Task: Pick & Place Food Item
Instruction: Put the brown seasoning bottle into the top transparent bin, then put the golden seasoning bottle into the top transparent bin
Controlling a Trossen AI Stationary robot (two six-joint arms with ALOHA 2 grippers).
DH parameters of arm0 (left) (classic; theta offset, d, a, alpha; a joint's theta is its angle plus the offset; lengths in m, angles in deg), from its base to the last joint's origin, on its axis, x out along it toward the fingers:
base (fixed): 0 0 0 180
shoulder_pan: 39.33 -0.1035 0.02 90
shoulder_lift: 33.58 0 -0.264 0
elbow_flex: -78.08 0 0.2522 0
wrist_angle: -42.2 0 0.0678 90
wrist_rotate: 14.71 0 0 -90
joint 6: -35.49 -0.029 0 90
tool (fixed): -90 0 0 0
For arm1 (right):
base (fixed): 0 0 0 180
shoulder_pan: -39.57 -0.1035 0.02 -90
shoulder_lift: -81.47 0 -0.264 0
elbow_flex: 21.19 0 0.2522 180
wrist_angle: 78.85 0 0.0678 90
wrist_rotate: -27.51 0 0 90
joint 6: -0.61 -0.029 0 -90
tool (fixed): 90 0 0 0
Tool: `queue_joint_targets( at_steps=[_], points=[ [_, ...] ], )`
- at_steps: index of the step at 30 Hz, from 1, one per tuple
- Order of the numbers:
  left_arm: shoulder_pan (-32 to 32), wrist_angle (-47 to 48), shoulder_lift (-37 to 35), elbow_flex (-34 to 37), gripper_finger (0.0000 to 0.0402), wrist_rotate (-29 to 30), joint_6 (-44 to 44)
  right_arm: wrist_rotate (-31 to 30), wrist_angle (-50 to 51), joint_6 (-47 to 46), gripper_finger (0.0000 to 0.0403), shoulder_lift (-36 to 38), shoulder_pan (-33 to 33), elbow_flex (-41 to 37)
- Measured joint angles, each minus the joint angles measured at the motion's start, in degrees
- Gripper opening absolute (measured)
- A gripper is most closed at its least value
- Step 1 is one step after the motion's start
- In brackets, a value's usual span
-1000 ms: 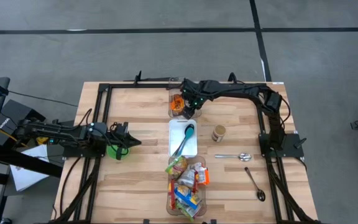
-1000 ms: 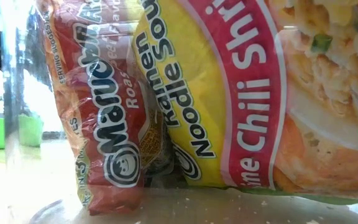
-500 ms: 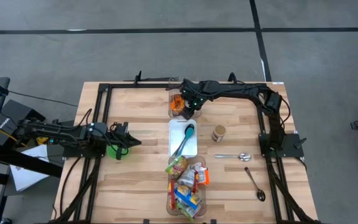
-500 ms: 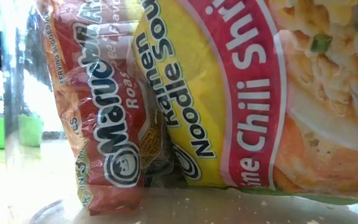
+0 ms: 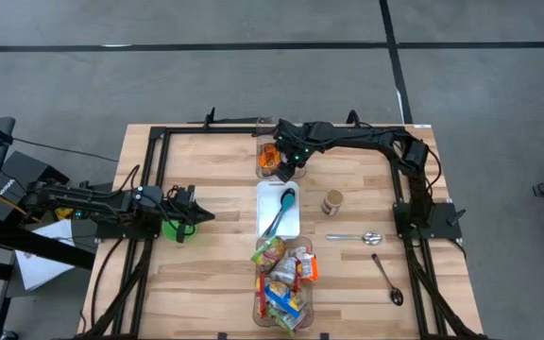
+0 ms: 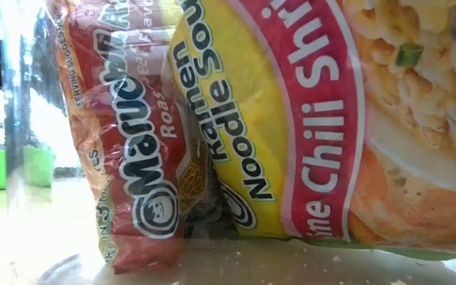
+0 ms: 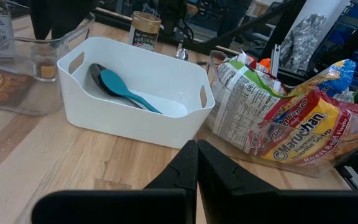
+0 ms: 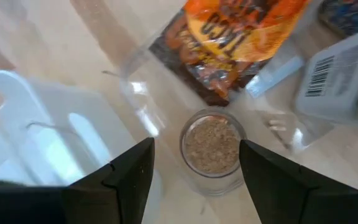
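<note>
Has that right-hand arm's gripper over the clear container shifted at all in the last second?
No. In the high view the right gripper sits at the same spot over the clear container, just beyond the white bin, as before.

Glossy plastic ramen packs, matt white plastic bin, wood table.

Bare table (left of bins)
</note>
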Motion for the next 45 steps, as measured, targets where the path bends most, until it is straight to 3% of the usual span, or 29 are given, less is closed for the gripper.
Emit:
queue_joint_targets(
  at_steps=[6, 30, 39, 45],
  points=[
    [0.00, 0.00, -0.01, 0.00, 0.0000, 0.00, 0.00, 4.58, -0.47, 0.15, 0.0220, 0.00, -0.04, 0.04],
    [0.00, 0.00, 0.00, 0.00, 0.0000, 0.00, 0.00, 4.14, -2.12, -2.01, 0.0186, 0.21, 2.44, 0.04],
    [-0.01, 0.00, 0.00, 0.00, 0.0000, 0.00, 0.00, 4.01, -0.26, 0.90, 0.0187, 7.71, 6.15, -0.02],
    [0.00, 0.00, 0.01, 0.01, 0.0000, 0.00, 0.00, 1.70, 9.19, 6.99, 0.0204, 13.86, 6.04, 0.04]
  ],
)
